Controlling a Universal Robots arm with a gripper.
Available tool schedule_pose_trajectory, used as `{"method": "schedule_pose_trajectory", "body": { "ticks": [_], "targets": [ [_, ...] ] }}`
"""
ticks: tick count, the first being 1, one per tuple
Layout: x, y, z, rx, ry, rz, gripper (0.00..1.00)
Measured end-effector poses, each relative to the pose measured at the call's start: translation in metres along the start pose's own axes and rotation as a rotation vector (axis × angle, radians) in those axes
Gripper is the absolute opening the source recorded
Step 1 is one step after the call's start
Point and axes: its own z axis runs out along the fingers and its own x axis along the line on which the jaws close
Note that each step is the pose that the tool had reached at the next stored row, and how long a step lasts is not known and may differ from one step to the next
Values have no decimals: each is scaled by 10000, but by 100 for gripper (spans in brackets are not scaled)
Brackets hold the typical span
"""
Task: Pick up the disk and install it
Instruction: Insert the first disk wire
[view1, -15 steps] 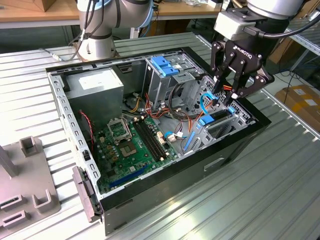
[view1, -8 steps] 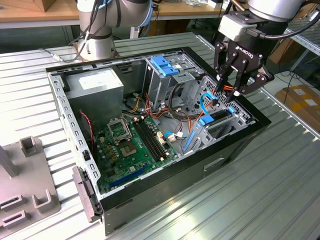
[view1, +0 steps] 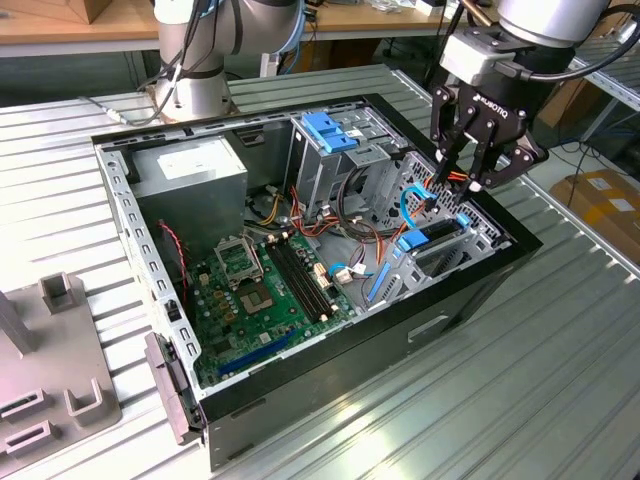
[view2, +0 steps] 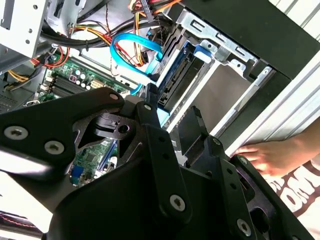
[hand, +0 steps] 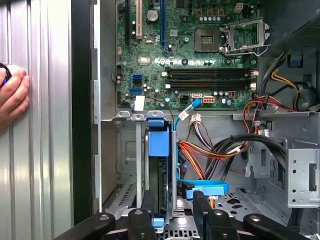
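The disk (view1: 440, 233) stands on edge in the drive bay at the exterior view's right end of the open computer case (view1: 480, 290). Its blue carrier frame (hand: 156, 141) is level with the bay's metal rails. In the second wrist view the disk (view2: 176, 82) is a dark slab with a blue tab. My gripper (view1: 458, 172) hangs just above that bay, open. In the first wrist view one of its black fingers (hand: 147, 201) is beside the disk's edge and the other is well apart from it. Nothing is held between them.
A blue data cable (view1: 415, 195) and orange wires (hand: 200, 150) loop next to the bay. The motherboard (view1: 265, 290), the grey power-supply box (view1: 190, 170) and a tall cage with a blue latch (view1: 325, 130) fill the case. A person's hand (view2: 270, 155) rests on the table outside the case wall.
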Motion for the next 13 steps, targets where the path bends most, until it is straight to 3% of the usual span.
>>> {"method": "schedule_pose_trajectory", "body": {
  "ticks": [3, 5, 7, 13],
  "targets": [
    [-1, -10, 1, -2, -2, -3, 44],
    [-4, -62, 4, -9, 0, -1, 44],
    [-6, -75, 18, -9, 7, -1, 44],
    [-14, -53, 154, -7, -19, -1, 44]
  ]
}}
